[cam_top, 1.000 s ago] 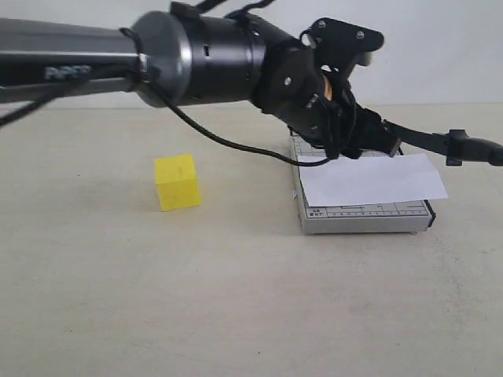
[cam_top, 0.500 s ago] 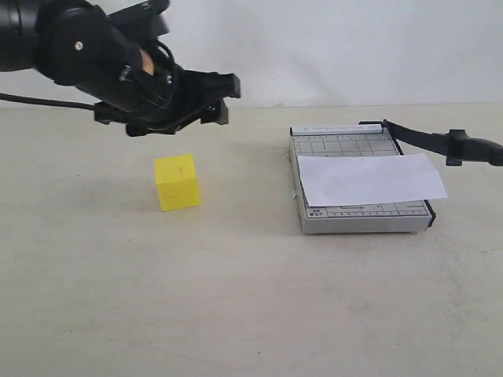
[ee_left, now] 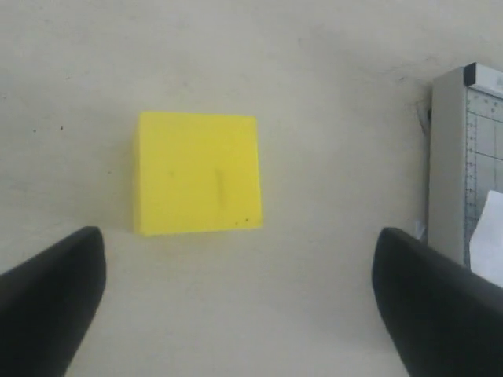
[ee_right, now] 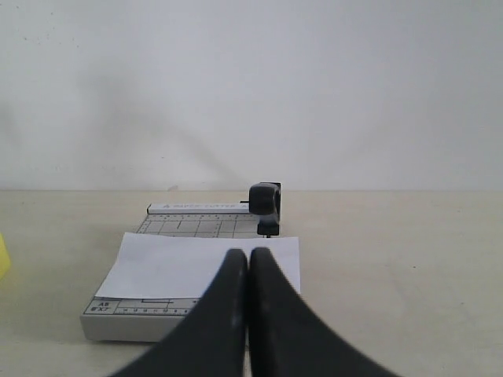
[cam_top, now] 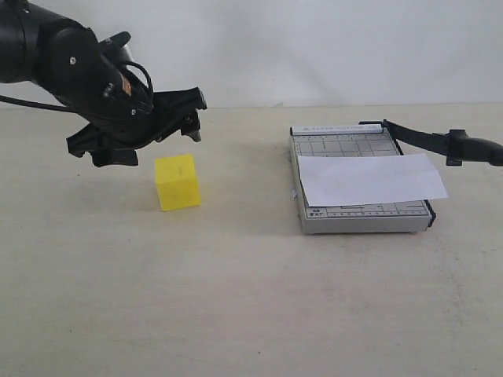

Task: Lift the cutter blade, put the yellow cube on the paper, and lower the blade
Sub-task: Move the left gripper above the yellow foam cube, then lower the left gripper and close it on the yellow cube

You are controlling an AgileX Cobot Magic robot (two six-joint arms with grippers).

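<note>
Exterior view: left gripper spread above the cube

The left gripper (cam_top: 153, 137) hovers, jaws wide apart, just over the bright yellow solid cube (cam_top: 178, 182) on the beige table (cam_top: 236, 298), well left of the small grey paper trimmer (cam_top: 365, 220). The plain white paper sheet (cam_top: 369, 179) lies across the trimmer. The long black cutter blade (cam_top: 432, 143) stands lifted at its right edge. The right gripper (ee_right: 250, 255) has its fingers pressed together, empty.

Only legible print sits on the trimmer base (ee_right: 126, 326): a small size mark at the front corner beside the paper (ee_right: 204, 263). It reads "A5", with a second line under it, maybe "B7", not certain. The front scale (cam_top: 369, 210) has ticks, digits too small to read. The header strip (ee_right: 196, 209) carries print, unreadable. Marks on the yellow cube (ee_left: 196, 173) are faint, no characters.
</note>
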